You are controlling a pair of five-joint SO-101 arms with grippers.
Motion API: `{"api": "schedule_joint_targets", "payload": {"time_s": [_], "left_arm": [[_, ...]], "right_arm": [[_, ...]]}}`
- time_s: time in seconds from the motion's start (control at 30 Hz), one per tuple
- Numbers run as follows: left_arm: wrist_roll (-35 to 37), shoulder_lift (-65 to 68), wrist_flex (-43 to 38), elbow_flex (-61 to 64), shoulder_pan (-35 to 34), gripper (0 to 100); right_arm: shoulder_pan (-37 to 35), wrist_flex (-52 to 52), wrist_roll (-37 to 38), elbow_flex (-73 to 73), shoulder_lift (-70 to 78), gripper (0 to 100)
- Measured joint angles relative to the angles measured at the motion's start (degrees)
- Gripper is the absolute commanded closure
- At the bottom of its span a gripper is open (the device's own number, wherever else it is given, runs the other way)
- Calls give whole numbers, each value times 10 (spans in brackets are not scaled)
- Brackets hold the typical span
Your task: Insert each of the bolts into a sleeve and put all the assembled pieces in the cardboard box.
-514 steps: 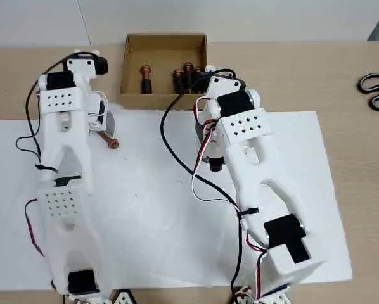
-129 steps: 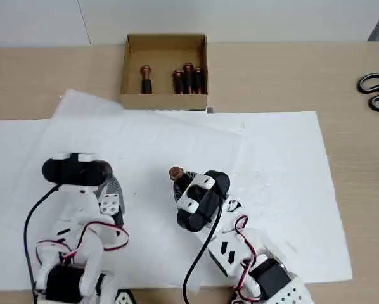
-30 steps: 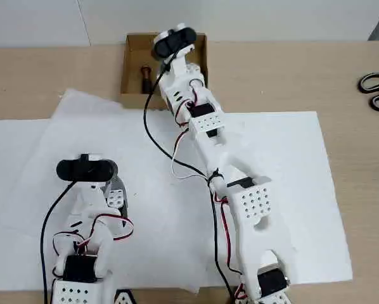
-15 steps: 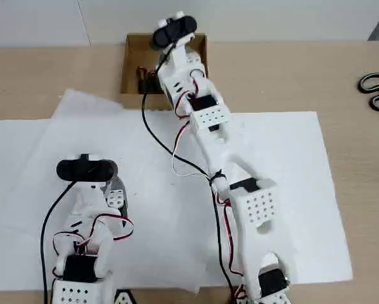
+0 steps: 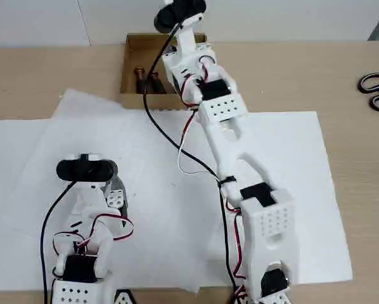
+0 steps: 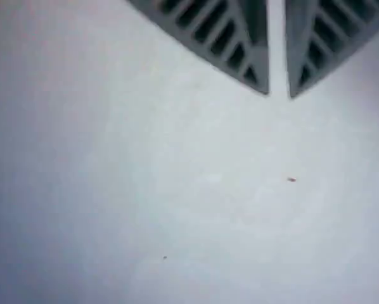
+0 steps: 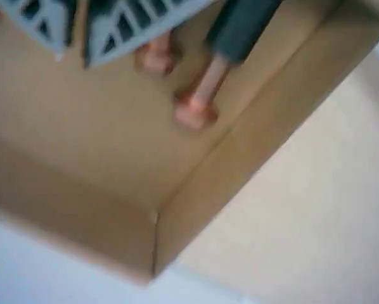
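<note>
Cardboard box (image 5: 139, 54) is standing open at the far edge of the wooden table (image 5: 303, 69), just beyond the overlapping sheets of white paper (image 5: 145, 190) that are covering the middle of the table.

Right arm (image 5: 224, 126) is stretching across the paper with its wrist over the box. In the right wrist view, the right gripper (image 7: 75, 54) is hanging inside the box above the floor. Its grey fingers (image 7: 132, 25) are standing close together with a narrow gap between them and are gripping nothing.

Two assembled pieces (image 5: 146, 80) are lying side by side on the box floor in the high view, beside the arm's wrist. In the right wrist view, a dark sleeve (image 7: 240, 25) is lying near a box wall with the copper bolt head (image 7: 192, 113) sticking out of its end. A second copper head (image 7: 154, 58) is showing just beside it, partly behind one finger. Much of the rest of the box floor is showing bare.

Left arm (image 5: 85, 215) is sitting folded at the near side of the table, well apart from the box. The left gripper (image 6: 277, 94) is hanging over bare paper, its fingers (image 6: 240, 44) nearly together with a thin slit between the tips and nothing held.

Black-handled scissors (image 5: 376, 88) are lying on the bare table, off the paper and well apart from both arms.
</note>
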Motion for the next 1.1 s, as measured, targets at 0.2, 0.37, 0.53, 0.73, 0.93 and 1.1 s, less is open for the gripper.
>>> {"api": "schedule_joint_targets", "payload": {"time_s": [0.2, 0.37, 0.53, 0.73, 0.93, 1.1], "left_arm": [[0, 0, 0, 0, 0, 994], [0, 0, 0, 0, 0, 994], [0, 0, 0, 0, 0, 994], [0, 0, 0, 0, 0, 994], [0, 0, 0, 0, 0, 994], [0, 0, 0, 0, 0, 994]], "right_arm": [[0, 144, 0, 0, -79, 996], [0, 280, 0, 0, -148, 995], [0, 399, 0, 0, -221, 994], [24, 513, -25, 0, -315, 994], [63, 564, -32, -3, -410, 994], [103, 585, -32, -4, -462, 995]]}}
